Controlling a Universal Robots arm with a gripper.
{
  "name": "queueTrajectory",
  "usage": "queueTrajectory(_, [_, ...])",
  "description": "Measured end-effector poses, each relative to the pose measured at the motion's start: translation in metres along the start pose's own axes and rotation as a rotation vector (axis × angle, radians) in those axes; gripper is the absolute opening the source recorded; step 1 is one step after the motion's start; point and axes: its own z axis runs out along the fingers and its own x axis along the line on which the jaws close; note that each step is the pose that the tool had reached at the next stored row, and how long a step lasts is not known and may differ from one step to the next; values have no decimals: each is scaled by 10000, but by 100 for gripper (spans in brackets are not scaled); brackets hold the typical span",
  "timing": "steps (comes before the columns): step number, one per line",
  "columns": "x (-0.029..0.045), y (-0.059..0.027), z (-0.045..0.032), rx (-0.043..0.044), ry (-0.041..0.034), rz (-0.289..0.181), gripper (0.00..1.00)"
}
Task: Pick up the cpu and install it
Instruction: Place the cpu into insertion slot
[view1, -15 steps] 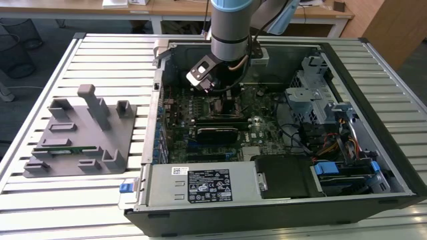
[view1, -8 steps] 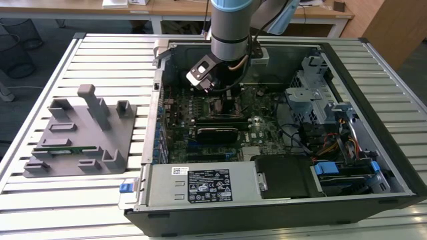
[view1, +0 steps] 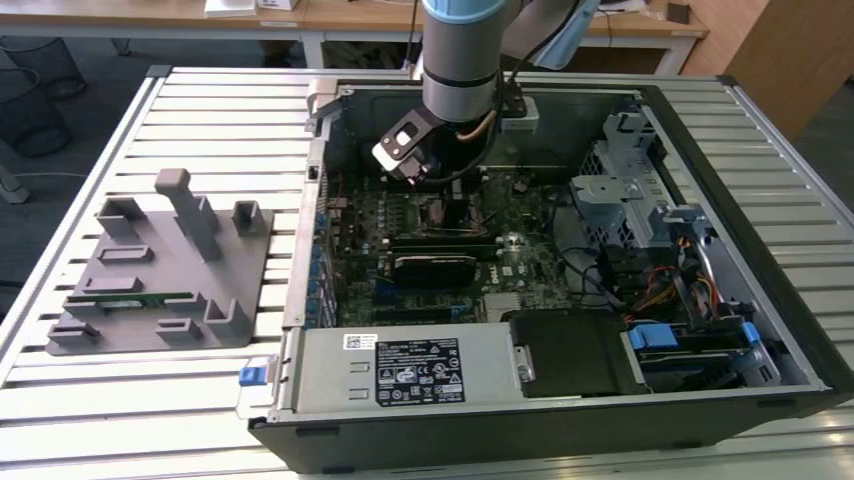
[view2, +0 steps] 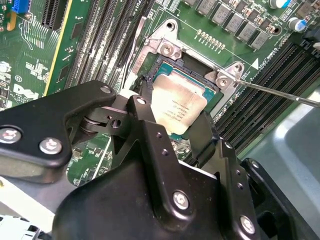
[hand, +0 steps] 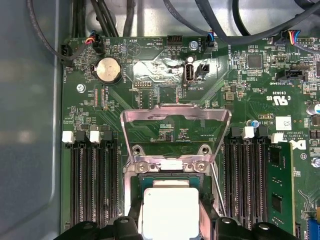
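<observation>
Item: cpu (view2: 177, 107), clamped edge-to-edge between fingers (view2: 145, 119), at open socket (view2: 170, 67), load plate (hand: 175, 113) raised. Handling: keep chip level, edges square to socket frame, no sideways drag.

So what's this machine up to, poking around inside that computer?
A robot arm reaches down into an open computer case that lies on its side. Its gripper holds the cpu, a small silver square chip, by two opposite edges, right at the socket on the green motherboard. The socket's metal retaining frame is flipped up and open. Whether the chip is fully seated cannot be told.
</observation>
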Motion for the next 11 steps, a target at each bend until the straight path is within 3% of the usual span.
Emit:
queueTrajectory(9, [1,1,6,-4,-1,-1,54])
queueTrajectory(10, [1,1,5,-2,-3,-1,60])
queueTrajectory(11, [1,1,3,-1,-5,-1,60])
